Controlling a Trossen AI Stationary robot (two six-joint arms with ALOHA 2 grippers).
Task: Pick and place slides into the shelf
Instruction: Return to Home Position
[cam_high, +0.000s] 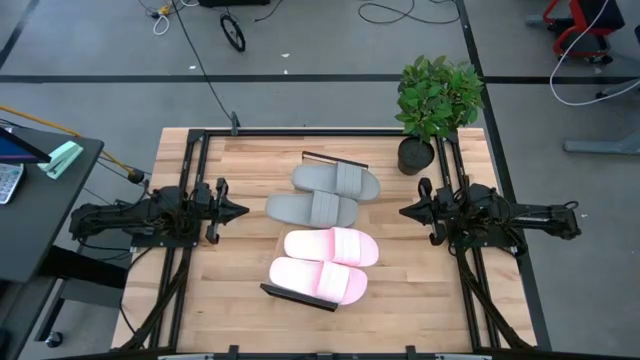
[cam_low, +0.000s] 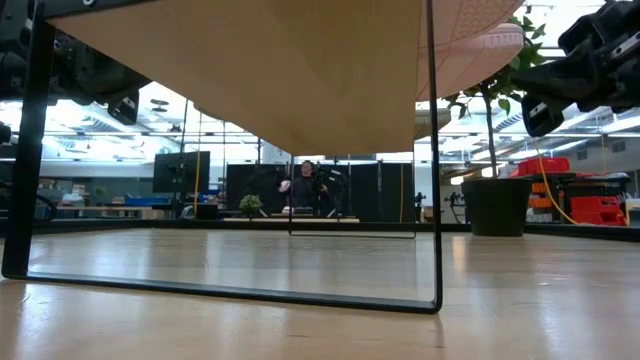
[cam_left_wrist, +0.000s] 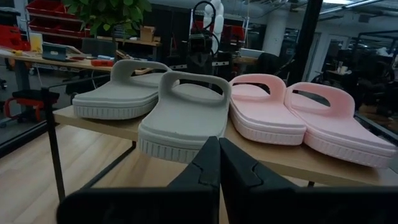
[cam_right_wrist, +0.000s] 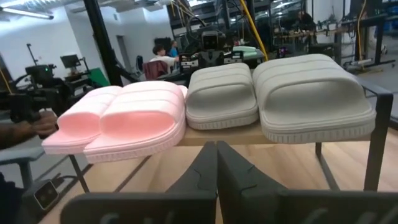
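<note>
Between the left claw (cam_high: 243, 211) and right claw (cam_high: 404, 211), the plank of the shelf (cam_high: 335, 161) is hidden under the slides (cam_high: 322, 208), with only black frame ends showing. Seen from low down, that plank hides all but one pink sole edge (cam_low: 490, 45). The person (cam_low: 303, 185) far beyond is too small to tell.

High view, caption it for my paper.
On the shelf sit grey slides and pink slides; left gripper and right gripper wait shut at its sides.

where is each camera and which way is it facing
high: above the table, straight down; left gripper and right gripper flank grey slides, pink slides
low: table height, level under the shelf; arms at upper corners
left wrist: on left arm, facing slides; own shut fingers
right wrist: same from the opposite side
shared: both wrists see all four slides
</note>
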